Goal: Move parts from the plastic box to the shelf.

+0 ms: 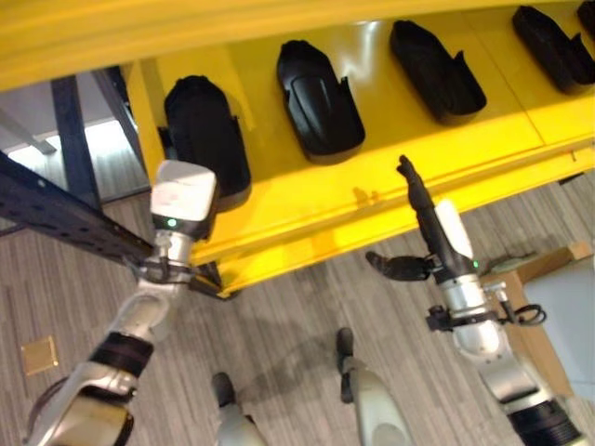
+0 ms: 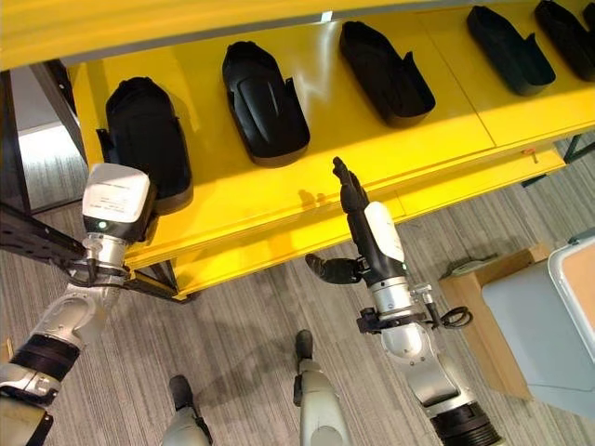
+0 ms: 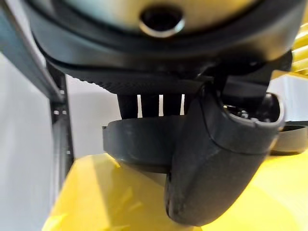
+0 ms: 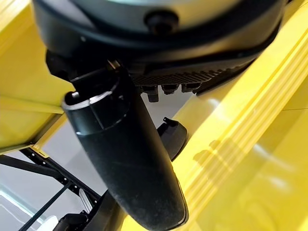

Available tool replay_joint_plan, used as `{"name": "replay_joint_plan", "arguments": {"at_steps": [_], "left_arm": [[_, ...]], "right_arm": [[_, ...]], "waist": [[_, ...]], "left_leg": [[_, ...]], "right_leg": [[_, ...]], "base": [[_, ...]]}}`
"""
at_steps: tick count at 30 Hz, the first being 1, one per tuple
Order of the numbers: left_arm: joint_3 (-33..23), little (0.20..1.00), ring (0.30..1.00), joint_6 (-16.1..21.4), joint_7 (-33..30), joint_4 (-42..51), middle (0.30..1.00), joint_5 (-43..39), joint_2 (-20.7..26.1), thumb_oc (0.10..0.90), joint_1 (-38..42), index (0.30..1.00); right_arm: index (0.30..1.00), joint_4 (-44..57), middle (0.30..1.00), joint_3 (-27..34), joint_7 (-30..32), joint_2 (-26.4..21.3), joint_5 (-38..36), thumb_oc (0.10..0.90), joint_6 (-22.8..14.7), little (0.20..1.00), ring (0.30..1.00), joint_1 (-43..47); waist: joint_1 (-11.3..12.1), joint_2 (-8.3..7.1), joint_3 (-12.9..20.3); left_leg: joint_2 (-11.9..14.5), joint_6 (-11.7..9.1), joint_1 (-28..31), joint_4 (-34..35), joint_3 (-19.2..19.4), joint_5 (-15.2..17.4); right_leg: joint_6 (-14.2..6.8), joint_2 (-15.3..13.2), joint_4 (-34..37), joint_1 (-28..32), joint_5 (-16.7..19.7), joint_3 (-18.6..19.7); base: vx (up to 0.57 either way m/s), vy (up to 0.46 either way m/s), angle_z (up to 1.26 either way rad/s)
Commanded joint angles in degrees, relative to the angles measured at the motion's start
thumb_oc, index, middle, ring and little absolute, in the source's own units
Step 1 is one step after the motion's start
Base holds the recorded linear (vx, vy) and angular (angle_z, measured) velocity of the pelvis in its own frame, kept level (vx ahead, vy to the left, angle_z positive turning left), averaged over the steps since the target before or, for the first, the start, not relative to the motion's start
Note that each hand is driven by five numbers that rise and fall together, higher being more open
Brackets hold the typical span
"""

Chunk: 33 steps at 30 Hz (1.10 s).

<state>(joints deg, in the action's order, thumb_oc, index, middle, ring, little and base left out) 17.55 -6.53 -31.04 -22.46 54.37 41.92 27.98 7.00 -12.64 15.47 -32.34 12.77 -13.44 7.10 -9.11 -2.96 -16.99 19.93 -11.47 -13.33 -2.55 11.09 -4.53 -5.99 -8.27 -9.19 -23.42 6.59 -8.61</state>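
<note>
A glossy yellow metal shelf [image 2: 279, 200] with a smooth, reflective surface carries a row of black moulded plastic parts, each an elongated, shoe-like shell with a rounded end and a raised rim. The leftmost black plastic part [image 2: 144, 130] lies at the shelf's left end, its long axis running from the front edge toward the back of the shelf, and the left hand [image 3: 211, 159] is at its near end: in the left wrist view the fingers [image 3: 151, 106] reach over the part's rim and the thumb lies across its front, so the hand is clasped on it. The next part [image 2: 265, 102] lies roughly parallel beside it, and further parts [image 2: 386, 72] follow to the right, all slanted the same way. The right hand [image 2: 358, 209] hangs just in front of the shelf's front edge, fingers straight and pointing up toward the shelf, thumb stuck out sideways, holding nothing. Below lies grey wood-grain flooring [image 2: 251, 307], with a brown cardboard box [image 2: 483, 307] at the right.
</note>
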Motion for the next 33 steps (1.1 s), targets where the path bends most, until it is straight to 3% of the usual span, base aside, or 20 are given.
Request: {"name": "replay_joint_plan", "arguments": {"at_steps": [1, 33], "left_arm": [[-4.34, 0.3, 0.3, -3.18, -1.54, -0.8, 0.3, -1.18, 4.67, 0.4, 0.26, 0.3], [-13.57, 0.3, 0.3, -5.03, -5.81, 9.81, 0.3, -2.3, 4.54, 0.4, -0.04, 0.3]], "right_arm": [[1.0, 7.6, 1.0, 3.75, 1.98, -0.49, -1.44, 0.9, -5.05, 1.0, 1.0, 3.39], [1.0, 8.24, 1.0, 4.32, 1.51, -1.03, -0.98, 0.9, -4.34, 1.0, 1.0, 2.6]], "waist": [[0.31, -1.14, 3.11], [0.57, -0.85, 5.17]], "left_leg": [[-1.78, 2.96, -1.34, -4.69, 0.24, 1.17], [-1.13, 2.58, -3.08, -5.95, -0.12, 1.7]], "right_leg": [[1.81, 3.32, -9.4, -2.01, -8.36, -1.08], [2.12, 4.15, -9.26, -2.84, -8.26, -0.75]], "base": [[0.0, 0.0, 0.0], [0.0, 0.0, 0.0]]}}
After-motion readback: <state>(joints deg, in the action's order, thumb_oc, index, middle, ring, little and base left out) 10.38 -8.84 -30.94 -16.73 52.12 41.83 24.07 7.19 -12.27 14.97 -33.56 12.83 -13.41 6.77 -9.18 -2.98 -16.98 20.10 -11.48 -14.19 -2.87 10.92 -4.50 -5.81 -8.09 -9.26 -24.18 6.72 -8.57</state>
